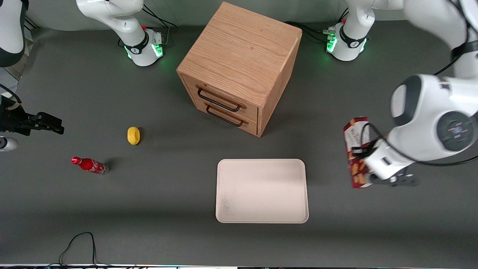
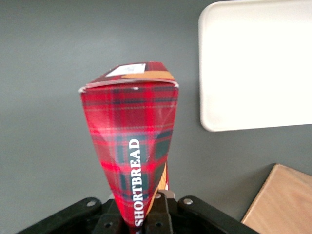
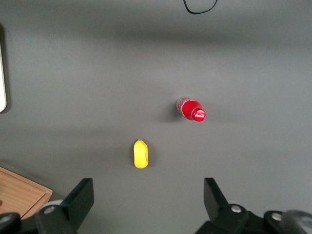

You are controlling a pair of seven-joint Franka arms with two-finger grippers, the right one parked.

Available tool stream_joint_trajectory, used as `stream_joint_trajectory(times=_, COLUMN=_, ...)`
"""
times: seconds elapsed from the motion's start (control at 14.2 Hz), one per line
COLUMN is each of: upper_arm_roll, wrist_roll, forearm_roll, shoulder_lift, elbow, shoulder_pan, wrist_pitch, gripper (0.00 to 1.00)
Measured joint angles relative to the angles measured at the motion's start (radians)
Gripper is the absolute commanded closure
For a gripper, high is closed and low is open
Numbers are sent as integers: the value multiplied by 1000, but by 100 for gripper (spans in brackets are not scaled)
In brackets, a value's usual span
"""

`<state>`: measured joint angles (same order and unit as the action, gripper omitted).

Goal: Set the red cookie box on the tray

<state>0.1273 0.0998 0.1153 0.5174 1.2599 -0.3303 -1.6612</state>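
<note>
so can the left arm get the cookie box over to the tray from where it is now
Probably yes. The gripper is shut on the red cookie box, held above the table toward the working arm's end. The tray lies bare beside it, and nothing stands between them; the wooden drawer cabinet sits farther from the front camera.

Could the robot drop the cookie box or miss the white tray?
Maybe. The gripper holds the red cookie box by one end only, lifted above the table, so it might tilt or slip. The tray lies off to the side, not underneath; letting go now would probably miss it.
</note>
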Motion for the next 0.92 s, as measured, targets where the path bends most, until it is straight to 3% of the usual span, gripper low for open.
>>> stream_joint_trajectory(times=0.28, upper_arm_roll=-1, wrist_roll=6, forearm_roll=46, shoulder_lift=161, elbow=-153, shoulder_pan=-77, wrist_pitch=-29, gripper=100)
stream_joint_trajectory(times=0.92, upper_arm_roll=-5, wrist_roll=101, forearm_roll=53, shoulder_lift=383, elbow=-116, shoulder_pan=-150, wrist_pitch=-363, gripper=100)
